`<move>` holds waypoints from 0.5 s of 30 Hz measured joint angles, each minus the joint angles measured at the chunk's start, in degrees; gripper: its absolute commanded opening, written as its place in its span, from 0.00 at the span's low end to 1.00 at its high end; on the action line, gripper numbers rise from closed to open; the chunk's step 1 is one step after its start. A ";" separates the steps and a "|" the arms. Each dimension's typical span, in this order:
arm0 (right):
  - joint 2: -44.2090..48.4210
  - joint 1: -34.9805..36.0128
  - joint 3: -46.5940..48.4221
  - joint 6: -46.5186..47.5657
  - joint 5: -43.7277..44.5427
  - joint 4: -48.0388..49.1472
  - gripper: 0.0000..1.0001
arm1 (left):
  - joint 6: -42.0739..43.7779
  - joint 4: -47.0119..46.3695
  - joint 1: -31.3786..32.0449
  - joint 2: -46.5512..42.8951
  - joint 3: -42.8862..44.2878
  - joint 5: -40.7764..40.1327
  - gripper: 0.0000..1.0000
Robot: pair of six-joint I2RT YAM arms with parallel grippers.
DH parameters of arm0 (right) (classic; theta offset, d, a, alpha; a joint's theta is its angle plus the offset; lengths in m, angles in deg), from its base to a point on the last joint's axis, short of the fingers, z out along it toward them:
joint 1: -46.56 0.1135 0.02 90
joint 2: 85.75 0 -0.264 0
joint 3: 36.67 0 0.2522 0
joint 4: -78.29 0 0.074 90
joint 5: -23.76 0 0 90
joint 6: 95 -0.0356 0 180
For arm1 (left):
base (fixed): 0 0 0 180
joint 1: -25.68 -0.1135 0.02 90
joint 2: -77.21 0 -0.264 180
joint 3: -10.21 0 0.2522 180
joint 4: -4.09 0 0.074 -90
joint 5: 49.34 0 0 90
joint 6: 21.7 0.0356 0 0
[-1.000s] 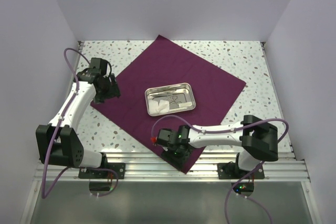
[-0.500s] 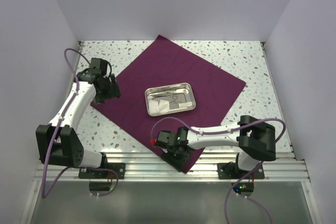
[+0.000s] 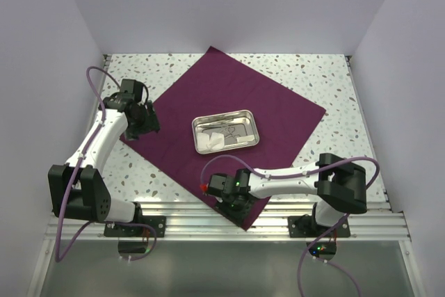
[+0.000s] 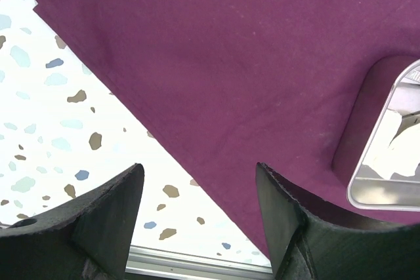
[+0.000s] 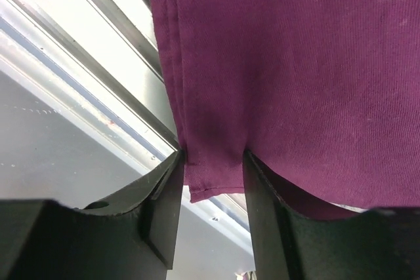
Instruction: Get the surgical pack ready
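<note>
The plum-purple cloth (image 3: 229, 99) lies spread as a diamond on the speckled table. The steel tray (image 3: 225, 131) sits at its centre, holding silvery scissor-like instruments (image 3: 235, 129) and white gauze (image 3: 211, 142). My right gripper (image 3: 235, 204) is at the cloth's near corner by the table's front rail. In the right wrist view it (image 5: 211, 174) is part open around that corner of the cloth (image 5: 295, 63). My left gripper (image 3: 144, 122) hovers open over the cloth's left corner. The left wrist view shows the open gripper (image 4: 200, 188) above the cloth (image 4: 249, 63), with the tray (image 4: 390, 162) at the right edge.
The aluminium front rail (image 3: 208, 222) runs just below the cloth's near corner and also shows in the right wrist view (image 5: 111, 50). White walls close the table on three sides. Bare speckled tabletop (image 3: 327, 74) lies around the cloth.
My right gripper has closed slightly at the cloth's near corner. The left arm has barely moved.
</note>
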 measured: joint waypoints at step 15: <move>-0.31 1.18 -0.46 -0.81 1.14 0.13 0.27 | 0.04 -0.04 0.00 -0.02 -0.96 0.28 0.73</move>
